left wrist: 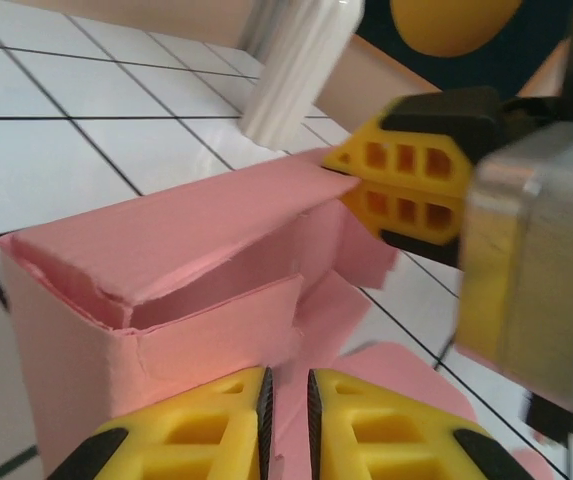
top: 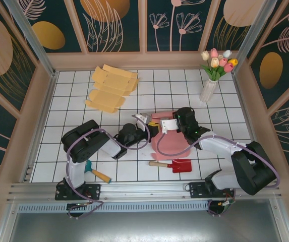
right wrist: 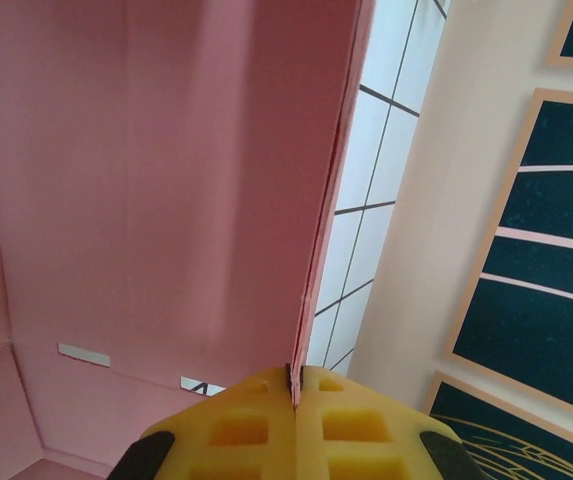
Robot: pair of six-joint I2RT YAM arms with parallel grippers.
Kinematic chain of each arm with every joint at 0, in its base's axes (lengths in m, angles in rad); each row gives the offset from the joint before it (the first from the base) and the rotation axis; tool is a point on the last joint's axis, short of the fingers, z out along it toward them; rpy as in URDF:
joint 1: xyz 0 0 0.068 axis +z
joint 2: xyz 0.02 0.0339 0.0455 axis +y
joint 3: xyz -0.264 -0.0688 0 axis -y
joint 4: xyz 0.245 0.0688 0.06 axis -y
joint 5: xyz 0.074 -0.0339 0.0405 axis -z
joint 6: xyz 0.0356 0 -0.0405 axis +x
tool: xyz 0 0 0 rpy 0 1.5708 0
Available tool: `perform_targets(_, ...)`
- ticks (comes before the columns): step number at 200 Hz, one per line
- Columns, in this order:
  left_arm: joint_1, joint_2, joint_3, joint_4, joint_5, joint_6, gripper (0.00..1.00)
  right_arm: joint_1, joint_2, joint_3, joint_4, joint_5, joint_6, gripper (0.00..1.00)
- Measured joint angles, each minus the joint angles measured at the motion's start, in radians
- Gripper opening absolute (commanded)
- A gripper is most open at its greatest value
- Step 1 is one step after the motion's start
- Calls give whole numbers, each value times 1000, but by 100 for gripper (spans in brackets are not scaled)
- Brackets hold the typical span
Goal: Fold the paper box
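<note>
so the pink paper box (top: 170, 145) sits mid-table on the white tiled table (top: 73, 101), right in the gap between the two arms, half folded; in the left wrist view one end wall is standing and a top flap is laid loosely over it, not tucked in.

the thing the next move hangs on, imo: that flap's long edge runs away from the left gripper (left wrist: 288, 400) towards the right gripper (right wrist: 294, 385), so the box is basically strung between them, one at each end; neither arm is really nearer, both are right up against it.

right one is clamped flat on the thin edge of a pink panel, fingers fully together; the left wrist view shows it pinching the flap's far corner.

left one is low at the near wall, fingers almost together with a sliver of pink in the slit; can't tell if it's actually gripping or just touching.
</note>
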Motion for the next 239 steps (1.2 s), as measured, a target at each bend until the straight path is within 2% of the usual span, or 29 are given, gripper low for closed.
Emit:
perform_targets(40,0,21,34,-19,-92,20,22,0,0,-3,-1,5,2,0)
perform_targets(91,0,60,68,-8,-152,63,22,0,0,-3,-7,6,11,0)
perform_targets(168,1,44,-40,4,-111,106,23,1,-1,-7,2,6,25,0)
perform_targets(239,1,43,-46,-8,-117,134,22,69,-43,-133,196,72,-63,0)
